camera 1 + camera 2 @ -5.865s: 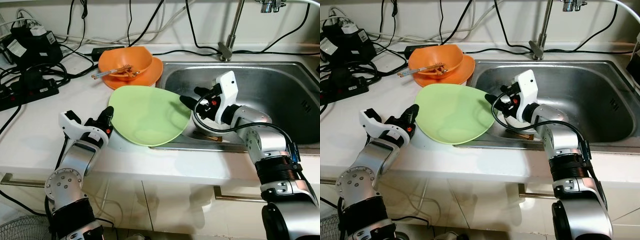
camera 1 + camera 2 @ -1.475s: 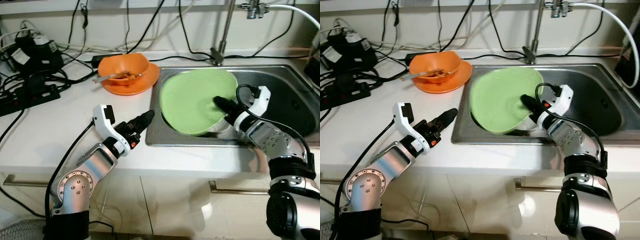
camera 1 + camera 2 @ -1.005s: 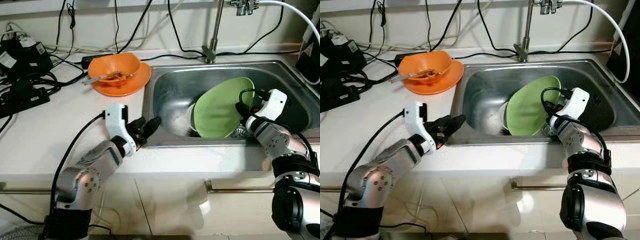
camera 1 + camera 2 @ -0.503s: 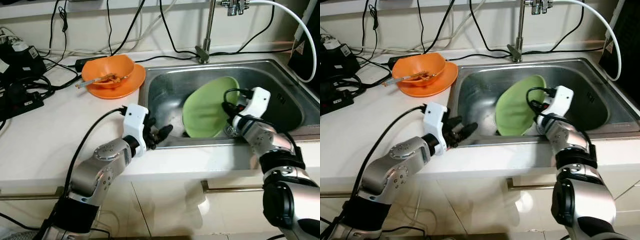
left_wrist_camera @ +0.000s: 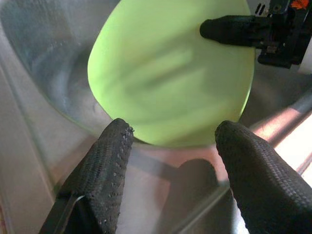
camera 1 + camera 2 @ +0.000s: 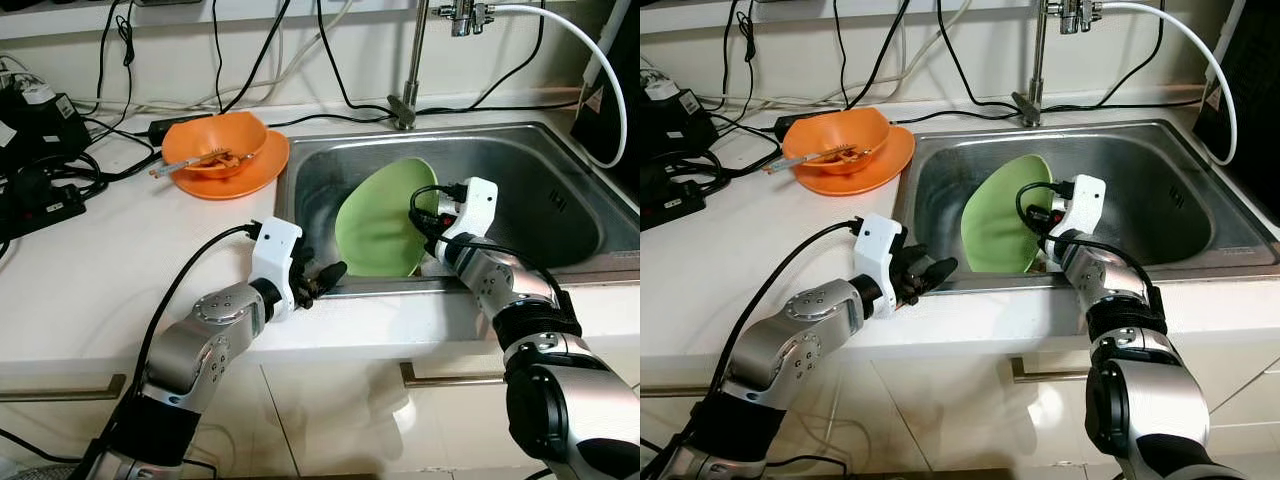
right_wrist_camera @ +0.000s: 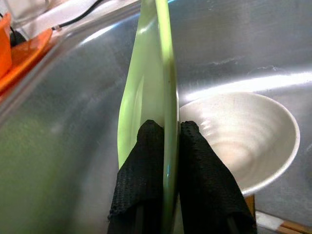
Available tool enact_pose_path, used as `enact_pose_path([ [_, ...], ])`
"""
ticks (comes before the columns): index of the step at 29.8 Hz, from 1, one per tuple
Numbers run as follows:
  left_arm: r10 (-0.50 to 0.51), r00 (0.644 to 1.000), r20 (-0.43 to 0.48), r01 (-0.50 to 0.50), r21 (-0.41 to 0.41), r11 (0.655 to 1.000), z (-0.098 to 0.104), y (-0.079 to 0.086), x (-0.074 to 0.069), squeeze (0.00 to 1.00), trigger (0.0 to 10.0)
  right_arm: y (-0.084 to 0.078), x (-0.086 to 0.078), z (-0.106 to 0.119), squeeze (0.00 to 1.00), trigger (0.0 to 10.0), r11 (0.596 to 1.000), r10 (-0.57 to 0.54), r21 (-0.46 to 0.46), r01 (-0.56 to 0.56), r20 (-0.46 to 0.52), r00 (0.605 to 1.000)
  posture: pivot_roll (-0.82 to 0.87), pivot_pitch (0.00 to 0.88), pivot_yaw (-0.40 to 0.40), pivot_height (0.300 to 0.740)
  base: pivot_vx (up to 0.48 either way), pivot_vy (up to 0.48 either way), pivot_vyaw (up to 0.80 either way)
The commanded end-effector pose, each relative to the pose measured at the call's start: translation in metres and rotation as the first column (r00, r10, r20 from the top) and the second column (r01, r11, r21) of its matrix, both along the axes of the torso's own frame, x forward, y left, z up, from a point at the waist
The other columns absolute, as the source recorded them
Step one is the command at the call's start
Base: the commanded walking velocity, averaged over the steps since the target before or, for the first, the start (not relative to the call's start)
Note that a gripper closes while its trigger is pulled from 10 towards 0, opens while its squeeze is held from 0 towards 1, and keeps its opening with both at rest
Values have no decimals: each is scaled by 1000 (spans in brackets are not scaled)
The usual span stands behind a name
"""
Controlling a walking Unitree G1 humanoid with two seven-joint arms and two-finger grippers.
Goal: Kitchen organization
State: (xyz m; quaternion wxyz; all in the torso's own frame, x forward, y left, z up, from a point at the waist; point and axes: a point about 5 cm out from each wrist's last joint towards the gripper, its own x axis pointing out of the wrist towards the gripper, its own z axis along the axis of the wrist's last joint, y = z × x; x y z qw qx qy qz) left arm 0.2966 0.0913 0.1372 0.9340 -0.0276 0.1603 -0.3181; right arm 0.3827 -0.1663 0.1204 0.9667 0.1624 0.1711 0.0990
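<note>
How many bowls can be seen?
2. An orange bowl sits on an orange plate on the counter. A white bowl sits in the sink, behind the green plate. More may be hidden.

My two head cameras look forward and down from above the counter (image 6: 90,270), both taking in the sink (image 6: 560,190). My left wrist camera peers close between my fingers (image 5: 105,170) into that sink; my right looks along its fingers (image 7: 146,165), nearer still.
</note>
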Motion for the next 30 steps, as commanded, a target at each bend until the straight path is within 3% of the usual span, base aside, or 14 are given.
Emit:
enact_pose_path([
  [1, -4, 1000, -21, 5, 32, 999, -4, 3, 0, 0, 10000, 6, -24, -49, 0, 10000, 1000, 11, 14, -8, -193, 981, -24, 2, 119, 740, 0, 0, 0],
  [10, -20, 1000, -19, 20, 31, 999, -3, 1, 0, 0, 10000, -1, -26, -55, 0, 10000, 998, -65, -16, 63, -208, 976, -20, 4, 121, 740, 0, 0, 0],
  [11, -20, 1000, -18, 20, 30, 999, -2, 1, 0, 0, 10000, -1, -25, -54, 894, 10000, 998, -67, -17, 65, -206, 976, -18, 4, 119, 740, 0, 0, 0],
  [12, -20, 1000, -18, 20, 30, 999, -2, 1, 0, 0, 10000, -1, -25, -54, 894, 10000, 998, -67, -17, 65, -206, 976, -18, 4, 119, 740, 0, 0, 0],
  [13, -20, 1000, -18, 21, 29, 999, -2, 1, -1, 0, 10000, -2, -25, -55, 1000, 10000, 998, -69, -21, 67, -205, 976, -17, 6, 119, 740, 0, 0, 0],
  [30, -25, 999, -21, 25, 30, 999, -3, 2, -2, 0, 10000, -4, -31, -63, 1000, 10000, 997, -78, -32, 73, -232, 969, -15, 2, 119, 740, 0, 0, 0],
])
